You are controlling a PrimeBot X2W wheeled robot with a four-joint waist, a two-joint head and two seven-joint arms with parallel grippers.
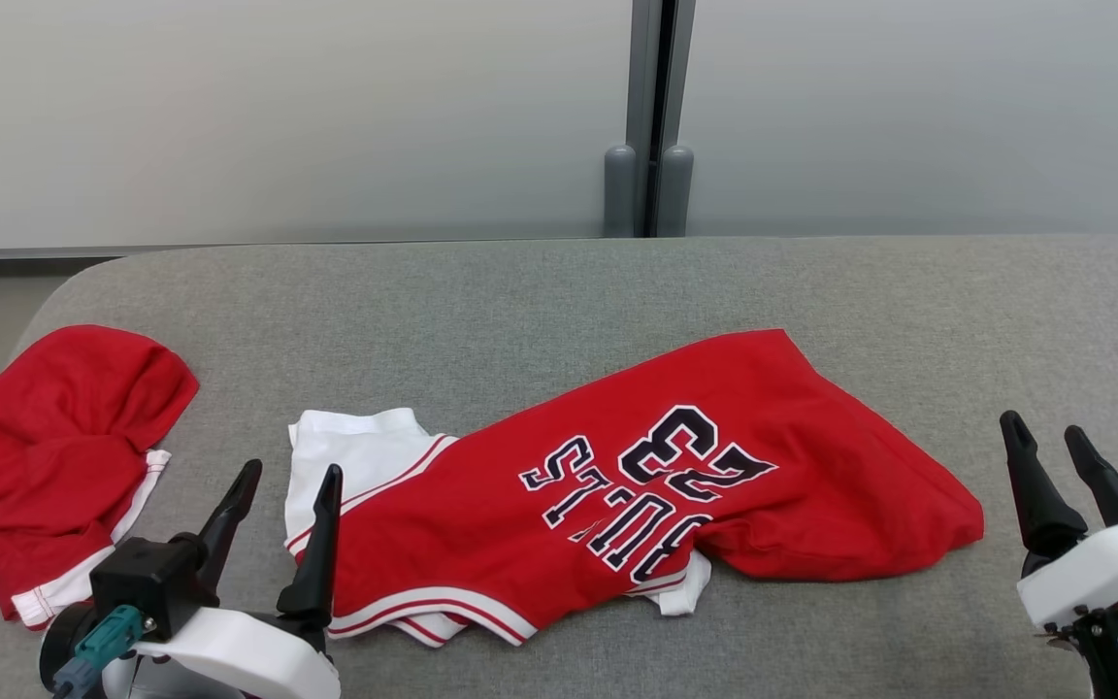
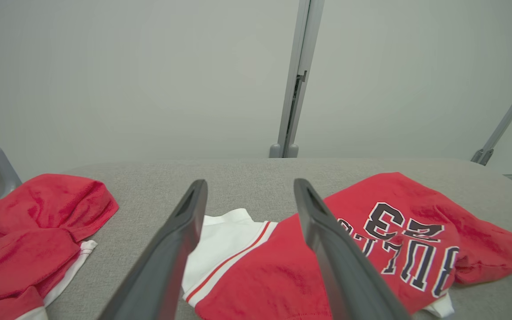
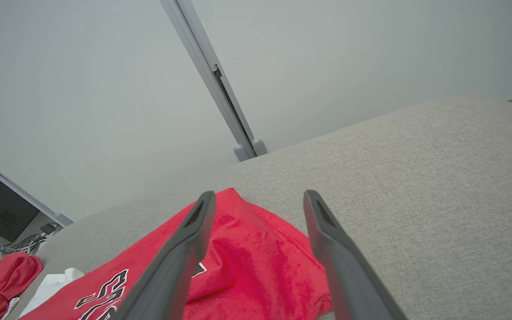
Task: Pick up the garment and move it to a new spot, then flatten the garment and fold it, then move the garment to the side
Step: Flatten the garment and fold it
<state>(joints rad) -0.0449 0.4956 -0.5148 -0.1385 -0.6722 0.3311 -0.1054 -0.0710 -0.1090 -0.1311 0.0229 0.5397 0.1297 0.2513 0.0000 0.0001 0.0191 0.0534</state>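
A red jersey, the garment, lies crumpled on the grey table, with dark "23" lettering and white trim at its left end. The left wrist view has it past the fingers, and in the right wrist view its red end lies under the fingers. My left gripper stands open at the jersey's white left end, nothing between its fingers. My right gripper is open just right of the jersey, holding nothing; its fingers are apart from the cloth.
A second red garment with white trim lies bunched at the table's left edge. Bare grey table stretches behind and to the right of the jersey. A pale wall with a grey post stands behind.
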